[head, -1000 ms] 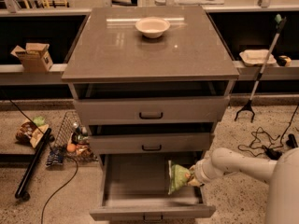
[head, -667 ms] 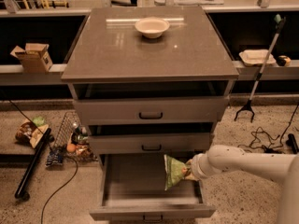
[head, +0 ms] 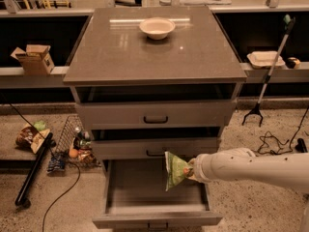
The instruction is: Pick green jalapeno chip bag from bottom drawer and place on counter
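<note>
The green jalapeno chip bag (head: 175, 170) hangs upright above the right side of the open bottom drawer (head: 155, 214), in front of the middle drawer's face. My gripper (head: 189, 169) is shut on the bag's right edge; my white arm (head: 251, 167) reaches in from the right. The drawer's grey floor shows bare below the bag. The counter (head: 120, 52) is the glossy grey-brown top of the cabinet, well above the gripper.
A white bowl (head: 157, 27) stands at the back middle of the counter. The two upper drawers (head: 155, 115) are slightly open. A wire basket with snacks (head: 72, 149) and a black pole lie on the floor at left. A grabber tool (head: 268, 74) leans at right.
The gripper has lifted the green bag up out of the bottom drawer and a little to the left; the bag now hangs level with the middle drawer's face.
</note>
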